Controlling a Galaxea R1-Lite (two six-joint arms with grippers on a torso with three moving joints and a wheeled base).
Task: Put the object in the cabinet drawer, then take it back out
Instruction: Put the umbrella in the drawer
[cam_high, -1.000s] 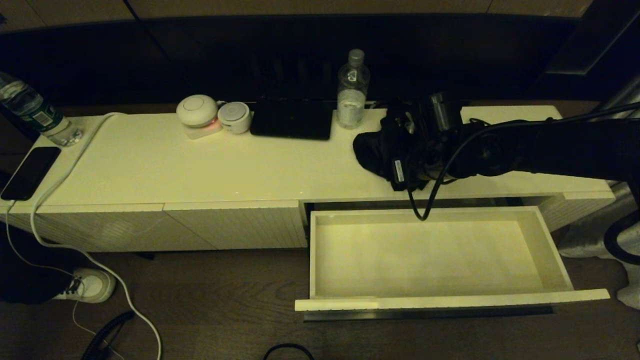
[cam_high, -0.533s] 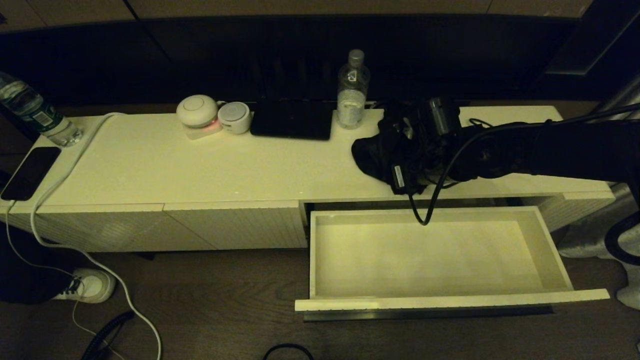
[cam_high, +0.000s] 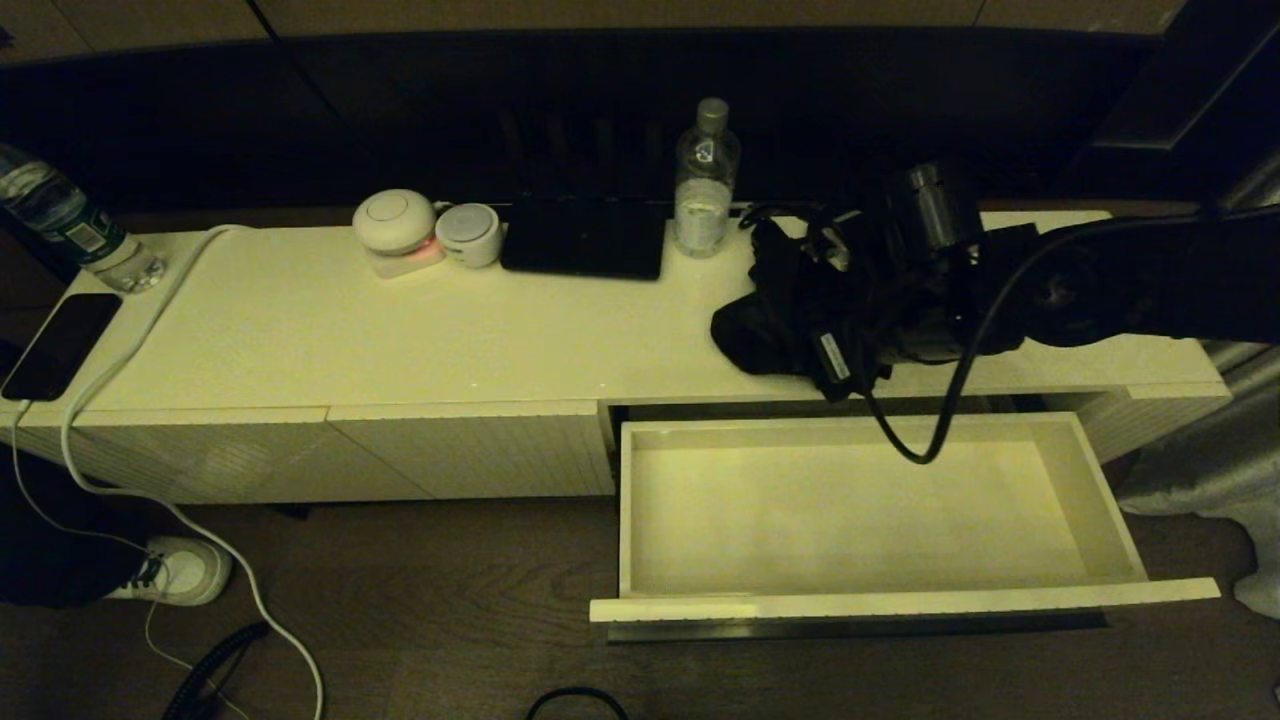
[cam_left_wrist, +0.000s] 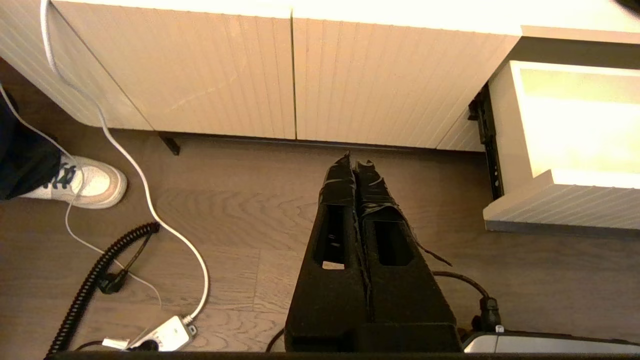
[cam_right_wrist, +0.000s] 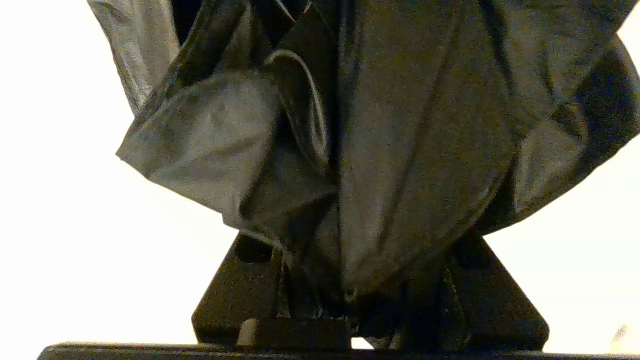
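The object (cam_high: 765, 325), a black crumpled fabric bundle, sits on the cream cabinet top (cam_high: 400, 330) near its front edge, just behind the cabinet drawer (cam_high: 880, 604). The drawer is pulled fully out and its pale interior holds nothing. My right gripper (cam_high: 815, 320) reaches in from the right and is shut on the object; in the right wrist view the folds (cam_right_wrist: 380, 125) fill the space between its fingers (cam_right_wrist: 230, 295) and hide the tips. My left gripper (cam_left_wrist: 354, 161) hangs shut and holding nothing over the wooden floor, left of the drawer front (cam_left_wrist: 565, 205).
A clear water bottle (cam_high: 706, 180) and a flat black device (cam_high: 585, 240) stand just behind and left of the object. Two white round gadgets (cam_high: 395, 222), a phone (cam_high: 60, 345), another bottle (cam_high: 70, 225) and a white cable (cam_high: 120, 340) lie further left. My arm's black cable (cam_high: 920, 440) droops over the drawer.
My right arm has drawn back to the right and its wrist has risen. The bundle has been pulled a little rightward and stands taller. The drooping cable has swung right.
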